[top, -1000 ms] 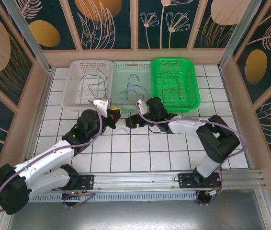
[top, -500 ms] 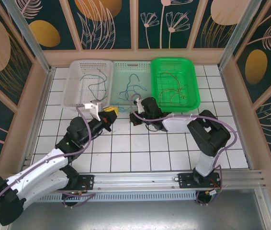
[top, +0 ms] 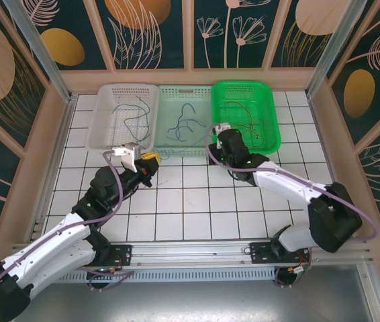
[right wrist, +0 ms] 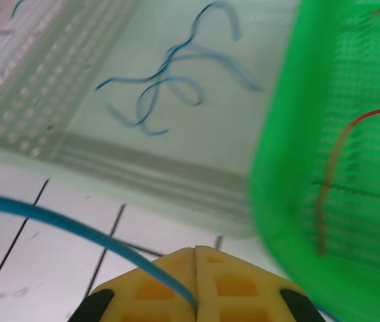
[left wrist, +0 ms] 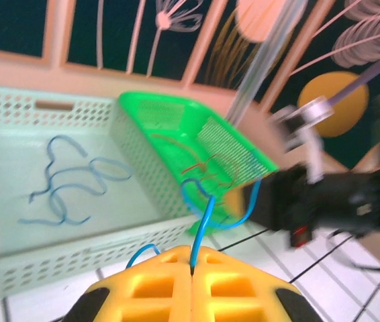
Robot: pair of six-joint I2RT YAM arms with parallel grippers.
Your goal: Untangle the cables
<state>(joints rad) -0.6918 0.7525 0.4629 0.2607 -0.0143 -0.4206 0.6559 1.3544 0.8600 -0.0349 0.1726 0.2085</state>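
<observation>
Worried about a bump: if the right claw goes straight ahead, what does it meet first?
Probably the near wall of the pale mint plastic basket, just beside the green plastic basket; depth is unclear.

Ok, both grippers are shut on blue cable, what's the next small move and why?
Probably open the left gripper. It and the right gripper both pinch the blue cable, and the right one hovers beside the pale tray holding other blue cables, so it alone could carry it in.
</observation>
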